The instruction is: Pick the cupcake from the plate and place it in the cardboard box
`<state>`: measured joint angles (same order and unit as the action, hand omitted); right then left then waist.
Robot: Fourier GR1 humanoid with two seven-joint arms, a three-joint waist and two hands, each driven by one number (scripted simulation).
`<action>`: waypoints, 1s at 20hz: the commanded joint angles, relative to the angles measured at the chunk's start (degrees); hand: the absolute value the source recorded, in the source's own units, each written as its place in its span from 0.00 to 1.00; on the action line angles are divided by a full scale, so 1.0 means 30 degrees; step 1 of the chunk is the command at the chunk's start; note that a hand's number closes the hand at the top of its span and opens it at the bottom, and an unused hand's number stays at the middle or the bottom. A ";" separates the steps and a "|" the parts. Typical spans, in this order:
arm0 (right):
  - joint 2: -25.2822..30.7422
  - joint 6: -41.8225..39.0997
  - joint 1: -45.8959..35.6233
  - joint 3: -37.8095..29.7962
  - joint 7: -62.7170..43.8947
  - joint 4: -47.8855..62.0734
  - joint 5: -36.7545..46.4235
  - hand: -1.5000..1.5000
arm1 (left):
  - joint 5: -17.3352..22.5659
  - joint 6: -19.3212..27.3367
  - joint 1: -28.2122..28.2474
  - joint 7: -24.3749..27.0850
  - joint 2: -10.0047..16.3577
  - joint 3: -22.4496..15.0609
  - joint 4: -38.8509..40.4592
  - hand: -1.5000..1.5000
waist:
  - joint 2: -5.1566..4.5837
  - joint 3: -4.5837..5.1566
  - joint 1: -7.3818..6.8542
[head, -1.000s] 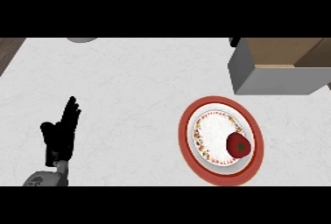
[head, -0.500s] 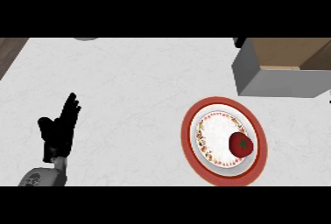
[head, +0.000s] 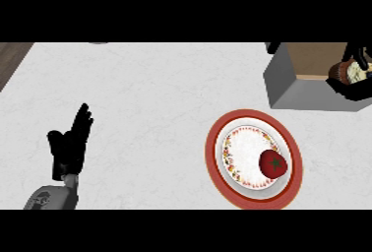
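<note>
The cupcake (head: 344, 72), brown wrapper with a pale top, shows at the right edge, level with the cardboard box's (head: 305, 93) right side. My right hand (head: 352, 91) is curled round it, black fingers above and below, partly cut off by the view's edge. The box has grey outer walls and a brown inside, and stands at the back right. In front of it lies the red-rimmed plate (head: 216, 162), which carries a red tomato (head: 274, 163) on its right half. My left hand (head: 70, 143) rests open at the lower left, fingers pointing up.
The counter's left edge (head: 16, 69) runs along dark flooring at the top left. A small grey object (head: 98, 43) peeks in at the back edge. White marbled counter lies between my left hand and the plate.
My right hand with the cupcake has come into view at the right edge by the box. The left hand stays where it was.
</note>
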<state>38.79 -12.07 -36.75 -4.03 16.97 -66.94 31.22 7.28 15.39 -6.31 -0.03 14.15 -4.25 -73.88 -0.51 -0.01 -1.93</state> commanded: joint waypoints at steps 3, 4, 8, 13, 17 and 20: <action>-0.0804 0.1461 -0.1855 -0.0161 0.1904 0.6893 0.1303 1.00 | -0.0752 0.0776 -0.0407 -0.0267 -0.0736 -0.0402 -0.0210 0.50 | -0.0054 -0.0022 -0.0013; -0.1525 0.1894 -0.3266 0.0084 0.1447 0.8387 0.1742 0.00 | -0.0338 0.0137 -0.0421 -0.0273 -0.0514 -0.0198 -0.0002 0.50 | -0.0137 -0.0022 -0.0312; -0.1750 0.0296 -0.3976 -0.0888 0.3335 1.0632 0.0264 0.00 | -0.0268 -0.0189 0.0643 0.0625 -0.0526 -0.0037 -0.0016 0.50 | -0.0074 -0.0018 -0.0144; -0.1649 -0.1533 -0.4525 -0.2378 0.6348 1.2485 -0.1598 0.00 | -0.0633 0.0225 -0.0057 -0.0591 -0.0379 -0.0026 -0.0349 0.50 | -0.0056 -0.0034 0.0040; -0.0896 -0.3961 -0.5164 -0.4599 0.7621 1.4020 -0.4015 0.00 | -0.0508 0.0372 -0.0475 -0.1123 -0.0371 0.0130 -0.0810 0.50 | -0.0109 -0.0068 -0.0080; -0.0847 -0.5555 -0.6075 -0.5641 0.6578 1.5544 -0.5142 0.00 | -0.0446 -0.0156 -0.0338 -0.0583 -0.0276 0.0156 -0.0445 0.50 | -0.0104 -0.0042 -0.0084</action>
<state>34.71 -22.64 -52.46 -16.79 36.45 -25.17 20.33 6.07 15.26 -6.83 -1.37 13.17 -3.81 -74.91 -0.81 -0.11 -2.17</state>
